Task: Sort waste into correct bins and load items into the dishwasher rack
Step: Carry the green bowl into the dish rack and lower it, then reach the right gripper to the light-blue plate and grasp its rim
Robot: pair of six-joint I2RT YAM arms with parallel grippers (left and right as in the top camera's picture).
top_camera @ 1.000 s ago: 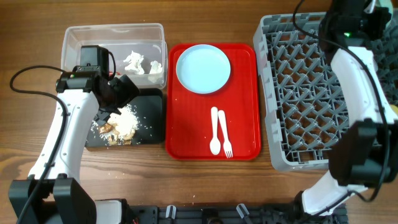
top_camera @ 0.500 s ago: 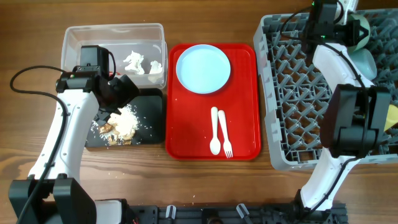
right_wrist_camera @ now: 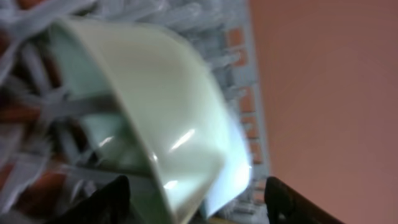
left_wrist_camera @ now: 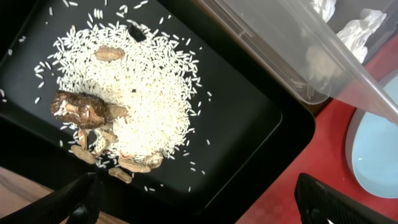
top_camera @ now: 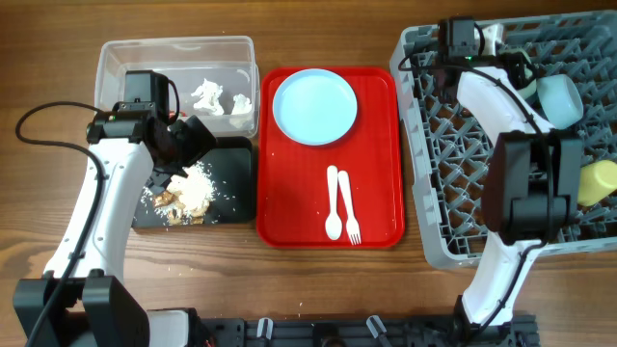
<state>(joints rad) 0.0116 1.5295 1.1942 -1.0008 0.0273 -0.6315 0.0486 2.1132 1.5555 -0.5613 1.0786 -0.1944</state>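
The left gripper [left_wrist_camera: 208, 202] hovers over the black tray [left_wrist_camera: 261, 124], fingers spread wide with nothing between them, above the rice-like food scraps [left_wrist_camera: 134, 106] heaped there. Tissue pieces [top_camera: 209, 96] lie in the clear tub [top_camera: 120, 72]. The right gripper [right_wrist_camera: 196, 199] is at the far edge of the dishwasher rack [top_camera: 415, 145]. Its fingers stand apart on either side of the pale green bowl [right_wrist_camera: 161, 106], seemingly clear of it, though that wrist view is blurred. The light blue bowl [top_camera: 559, 96] and yellow cup [top_camera: 600, 181] sit in the rack. The plate [top_camera: 314, 106], spoon [top_camera: 334, 204] and fork [top_camera: 348, 207] lie on the red tray [top_camera: 289, 193].
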